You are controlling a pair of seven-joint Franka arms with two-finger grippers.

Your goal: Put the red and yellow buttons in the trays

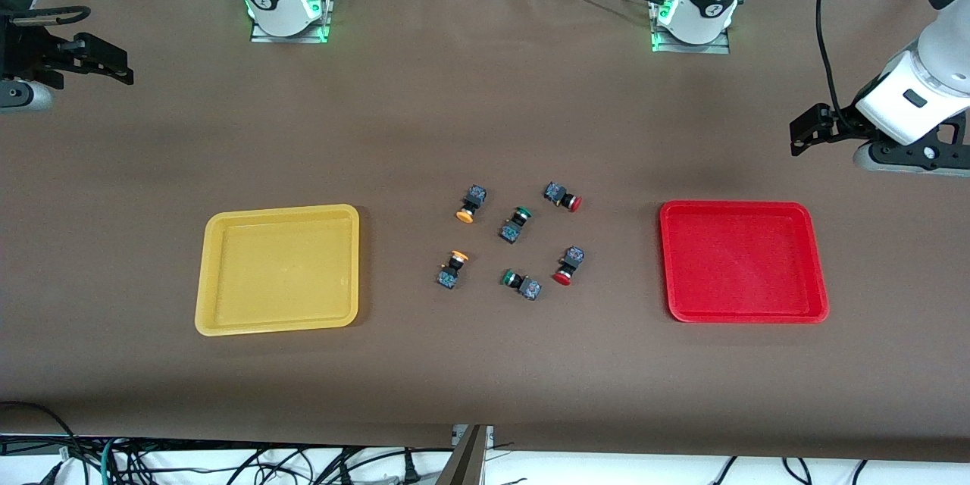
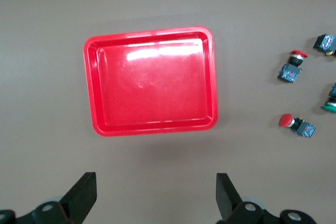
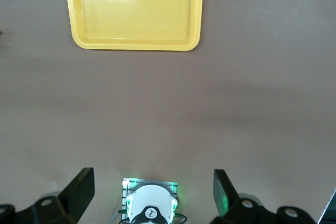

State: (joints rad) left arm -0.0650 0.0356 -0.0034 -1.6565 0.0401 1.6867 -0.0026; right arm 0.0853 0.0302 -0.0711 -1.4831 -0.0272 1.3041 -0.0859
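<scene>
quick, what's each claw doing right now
Left claw: open, holding nothing, up over bare table beside the red tray.
Right claw: open, holding nothing, over bare table beside the yellow tray.

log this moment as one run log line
left gripper open, above table by red tray | right gripper open, waiting | red and yellow buttons on table

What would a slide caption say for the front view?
Both arms wait with open grippers, left and right; six buttons lie between empty yellow tray and red tray.
</scene>
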